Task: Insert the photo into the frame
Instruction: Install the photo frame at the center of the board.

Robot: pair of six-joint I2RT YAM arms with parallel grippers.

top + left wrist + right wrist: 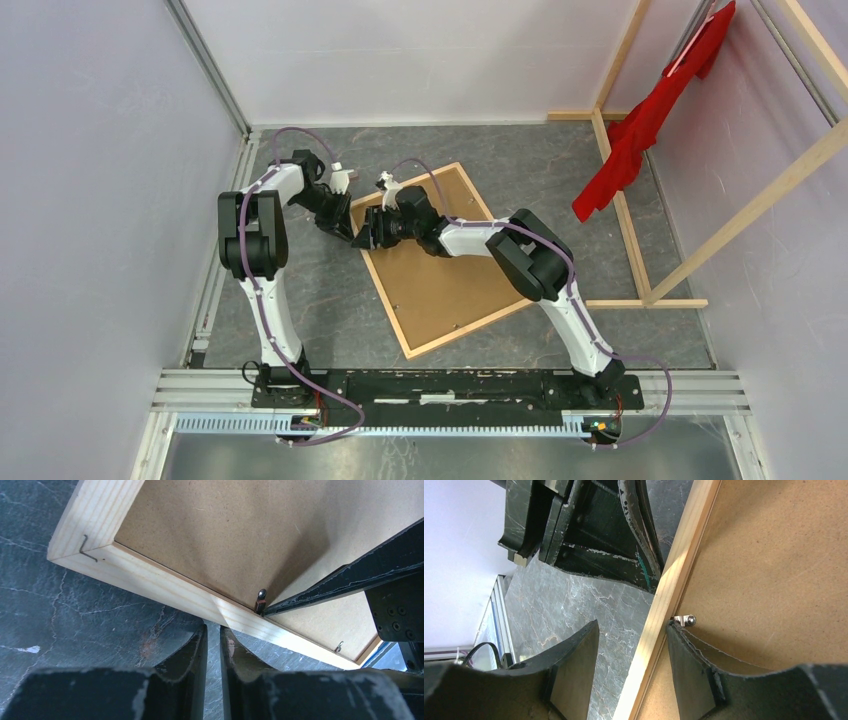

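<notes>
The frame (470, 330) of light wood lies face down on the dark table, with a brown backing board (450, 270) filling it. The photo is hidden. At the frame's left edge my right gripper (632, 625) stands open astride the wooden rail (679, 565). One finger is over the table, and the other rests on the board beside a small metal tab (687, 620). My left gripper (214, 632) is just outside the same rail (165, 587). It is shut to a narrow slit with nothing in it, and its tips touch the wood.
A red cloth (655, 120) hangs on a wooden rack (625, 215) at the right, whose beams lie on the table close to the frame's right corner. Grey walls close in the left and back. An aluminium rail (450, 385) carries both arm bases.
</notes>
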